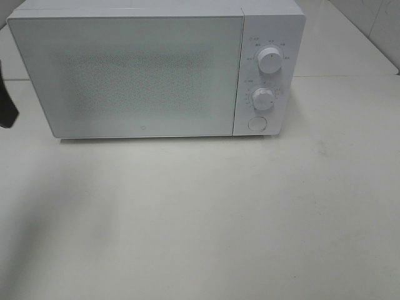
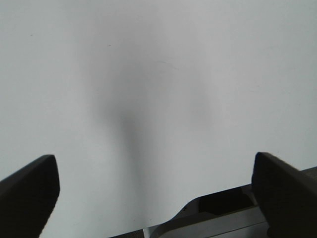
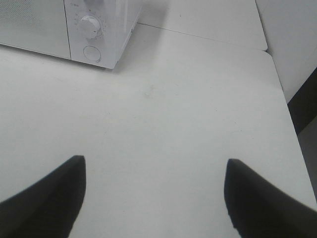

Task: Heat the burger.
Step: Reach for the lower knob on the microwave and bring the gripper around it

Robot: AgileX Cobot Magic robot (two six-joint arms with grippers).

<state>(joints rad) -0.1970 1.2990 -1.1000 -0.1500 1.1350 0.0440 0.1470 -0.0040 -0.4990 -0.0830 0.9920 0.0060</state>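
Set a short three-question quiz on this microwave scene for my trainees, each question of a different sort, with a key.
1. True or false: the door of the microwave is shut.
2. Multiple choice: how many dials sit above the round button on its panel? A) one B) two C) three
3. Fill the gap: the left gripper and the right gripper both have their jaws ____, holding nothing.
Key: 1 true; 2 B; 3 open.
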